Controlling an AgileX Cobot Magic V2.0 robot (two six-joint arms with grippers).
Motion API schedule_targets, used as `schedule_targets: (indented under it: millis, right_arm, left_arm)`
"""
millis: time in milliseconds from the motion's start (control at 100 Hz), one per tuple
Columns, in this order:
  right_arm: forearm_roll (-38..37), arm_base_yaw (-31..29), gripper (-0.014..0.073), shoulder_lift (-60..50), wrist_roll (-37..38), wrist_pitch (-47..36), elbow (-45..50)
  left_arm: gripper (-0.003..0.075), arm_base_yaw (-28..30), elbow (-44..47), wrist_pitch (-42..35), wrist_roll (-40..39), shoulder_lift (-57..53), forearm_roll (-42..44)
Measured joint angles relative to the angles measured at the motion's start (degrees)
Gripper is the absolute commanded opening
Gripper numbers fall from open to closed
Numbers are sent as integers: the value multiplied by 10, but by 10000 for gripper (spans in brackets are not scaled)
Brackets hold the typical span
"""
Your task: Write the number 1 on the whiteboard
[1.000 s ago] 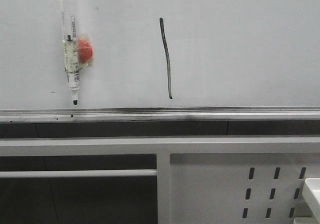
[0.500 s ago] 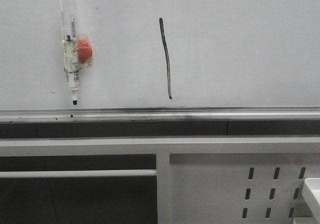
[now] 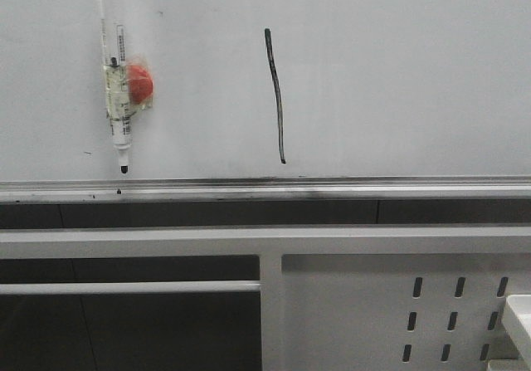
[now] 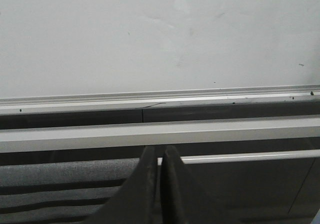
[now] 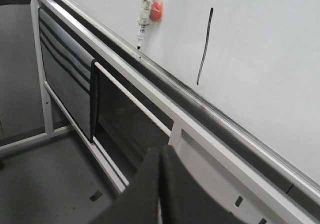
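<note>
whiteboard point(image 3: 398, 72): glossy white-grey, upright, filling the upper half of the front view; we noted faint smudges and a few dark specks on it. a silver rail point(image 3: 332, 190) ran along its lower edge, darkened in the middle stretch.

number 1 point(image 3: 276, 97): we found one thin black stroke, near vertical and slightly bowed, near the middle of the board, its lower end stopping just above the rail. it also showed in the right wrist view point(image 5: 204, 46).

marker pen point(image 3: 114, 72): stuck upright on the board, well to the left of the stroke, black cap end up, tip down and just clear of the rail. a red round piece point(image 3: 139, 83) sat against its right side under clear wrapping; what it was we could not tell.

white frame point(image 3: 265, 242): horizontal bars and an upright post below the rail, with dark space behind. a perforated panel point(image 3: 456, 309) filled the lower right. a white object at the right edge was cut off and unidentified.

dark fabric panel point(image 5: 67, 78): striped, hanging in the frame; partly hidden in the left wrist view.

left gripper point(image 4: 159, 184): fingers pressed together, holding nothing, below the rail.

right gripper point(image 5: 161, 189): fingers likewise pressed together, empty, its base cut off by the picture edge.
</note>
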Motion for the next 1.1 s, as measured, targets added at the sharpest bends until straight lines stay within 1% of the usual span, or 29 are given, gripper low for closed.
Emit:
schedule_targets:
  millis: [370, 510, 600, 650, 700, 730, 860, 930, 1000, 1070, 1100]
  right_arm:
    - [0, 0, -69, 0, 0, 0, 0]
    - [6, 0, -69, 0, 0, -16, 3]
    - [38, 0, -69, -1, 0, -77, 32]
    - [65, 0, -69, -1, 0, -135, 59]
    - [92, 0, -69, -1, 0, -212, 89]
    - [107, 0, -69, -1, 0, -241, 105]
    - [129, -7, -69, -1, 1, -278, 108]
    - [134, -22, -69, -1, 1, -278, 108]
    - [135, -54, -69, -1, 2, -277, 108]
    - [136, -107, -69, -1, 3, -270, 108]
    - [136, -140, -69, -1, 3, -264, 108]
  left_arm:
    - [-20, 0, 0, 0, 0, 0, 0]
    - [-20, 0, 0, 0, 0, 0, 0]
    - [-20, 0, 0, 0, 0, 0, 0]
    - [-20, 0, 0, 0, 0, 0, 0]
    - [-20, 0, 0, 0, 0, 0, 0]
    - [-20, 0, 0, 0, 0, 0, 0]
    - [-20, 0, 0, 0, 0, 0, 0]
    - [-20, 0, 0, 0, 0, 0, 0]
    - [-20, 0, 0, 0, 0, 0, 1]
    - [-20, 0, 0, 0, 0, 0, 1]
    - [-20, 0, 0, 0, 0, 0, 1]
